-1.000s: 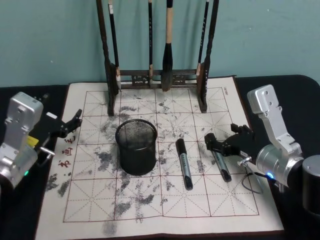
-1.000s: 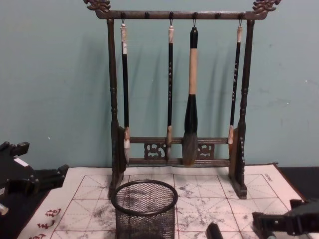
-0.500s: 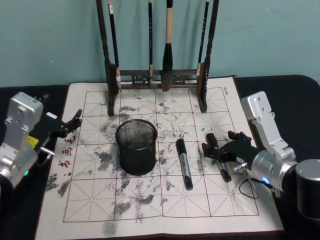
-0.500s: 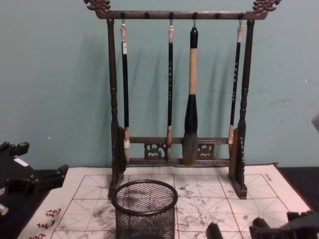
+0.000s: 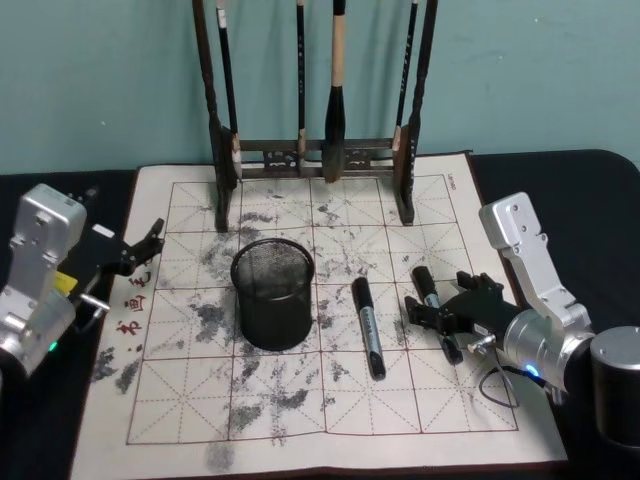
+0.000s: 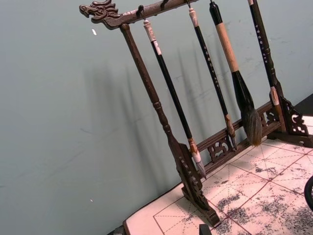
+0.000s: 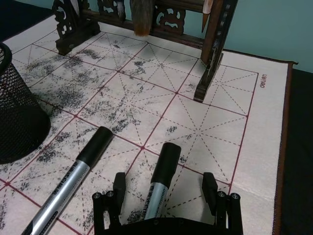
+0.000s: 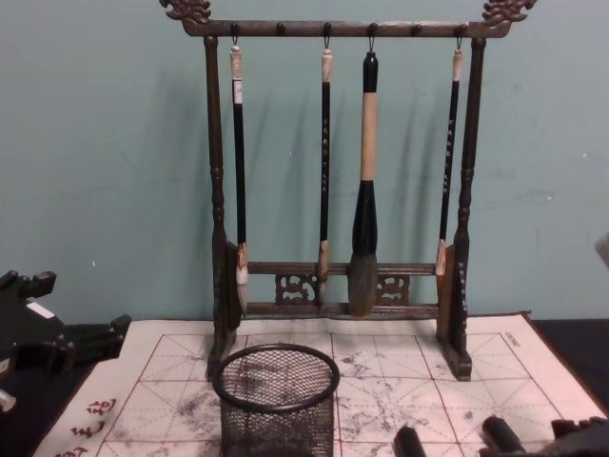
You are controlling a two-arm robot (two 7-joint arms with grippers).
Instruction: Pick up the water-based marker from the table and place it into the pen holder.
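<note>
The left gripper (image 5: 143, 248) is parked at the left edge, fingers apart. Left of centre stands the pen holder (image 5: 272, 320), with a second marker (image 5: 367, 325) just right of it. Right of centre, the water-based marker (image 5: 424, 283) lies flat on the mat (image 5: 300, 420), straddled by the right gripper (image 5: 438, 314), fingers wide. The grasp is judged at hand: closing on the barrel is called for next.

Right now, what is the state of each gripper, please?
Left gripper: open, holding nothing.
Right gripper: open, astride the right-hand black-capped silver marker, not gripping it.
</note>
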